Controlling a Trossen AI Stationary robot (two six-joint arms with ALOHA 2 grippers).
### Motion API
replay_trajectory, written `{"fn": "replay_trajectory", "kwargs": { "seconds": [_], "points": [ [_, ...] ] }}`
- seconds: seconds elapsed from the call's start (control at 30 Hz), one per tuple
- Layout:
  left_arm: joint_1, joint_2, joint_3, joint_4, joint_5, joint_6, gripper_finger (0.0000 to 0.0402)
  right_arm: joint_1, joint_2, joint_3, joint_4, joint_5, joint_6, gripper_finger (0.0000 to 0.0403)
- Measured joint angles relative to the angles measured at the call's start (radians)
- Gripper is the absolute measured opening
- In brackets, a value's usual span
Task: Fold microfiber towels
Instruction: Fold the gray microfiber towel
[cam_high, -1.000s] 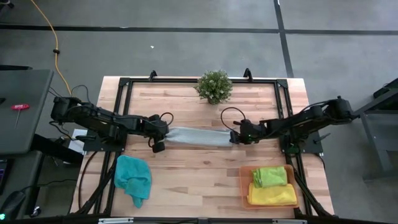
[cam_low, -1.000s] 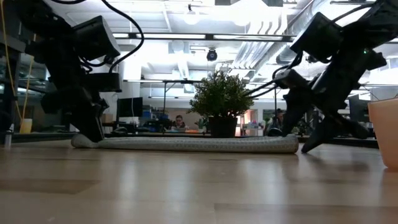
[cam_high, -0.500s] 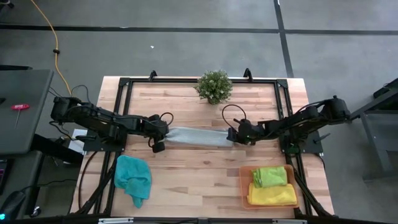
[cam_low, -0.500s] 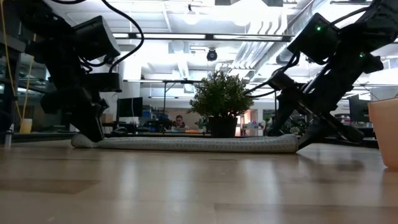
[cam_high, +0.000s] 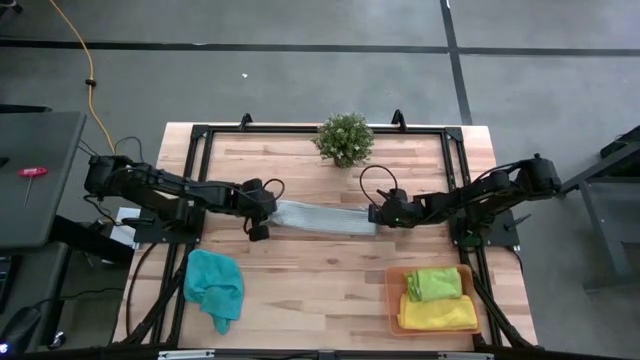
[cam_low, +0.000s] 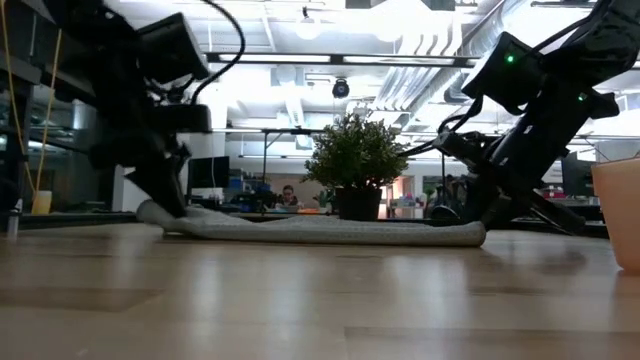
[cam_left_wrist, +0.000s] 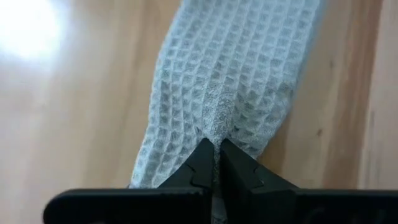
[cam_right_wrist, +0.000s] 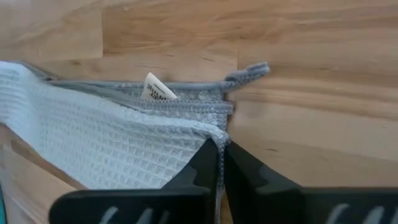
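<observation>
Left tool (cam_high: 262, 210), right tool (cam_high: 376, 213) clamped, low.

Your high view is evenly lit from overhead, with only faint, soft shadows under the arms on the counter (cam_high: 330, 280). In the low view the ceiling lights (cam_low: 300, 25) glare hard, so both arms read as near silhouettes and the plant (cam_low: 355, 160) is dark; the near counter is soft and carries a pale sheen. In the left wrist view a blown-out patch of glare sits on the wood, and the light grey towel (cam_left_wrist: 236, 87) shows its weave crisply. Your right wrist view is bright and sharp.
</observation>
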Motion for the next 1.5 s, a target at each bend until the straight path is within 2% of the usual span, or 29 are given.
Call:
{"fn": "replay_trajectory", "kwargs": {
  "seconds": [0.1, 0.33, 0.57, 0.73, 0.87, 1.17, 1.3, 1.5],
  "points": [
    [0.000, 0.000, 0.049, -0.065, -0.049, 0.038, 0.0006, -0.002, 0.000, 0.000, -0.008, -0.017, -0.016, 0.0019],
    [0.000, -0.007, 0.183, -0.198, -0.105, 0.096, 0.0007, -0.016, -0.030, 0.000, -0.072, -0.062, -0.084, 0.0004],
    [-0.002, 0.010, 0.190, -0.253, -0.046, 0.082, 0.0008, -0.048, -0.095, -0.003, -0.151, -0.094, -0.161, 0.0001],
    [-0.002, 0.045, 0.190, -0.212, -0.040, 0.026, 0.0013, -0.059, -0.098, -0.003, -0.152, -0.122, -0.174, 0.0001],
    [-0.002, 0.088, 0.190, -0.195, -0.032, 0.015, 0.0044, -0.059, -0.099, -0.003, -0.152, -0.128, -0.174, 0.0001],
    [-0.003, 0.188, 0.190, -0.200, 0.037, 0.009, 0.0145, -0.059, -0.099, -0.003, -0.149, -0.133, -0.182, 0.0000],
    [0.006, 0.158, 0.197, -0.249, 0.036, 0.020, 0.0185, -0.059, -0.099, -0.002, -0.148, -0.138, -0.182, 0.0000],
    [0.036, 0.022, 0.221, -0.339, 0.001, 0.052, 0.0227, -0.059, -0.100, -0.002, -0.150, -0.145, -0.193, 0.0000]
  ]
}}
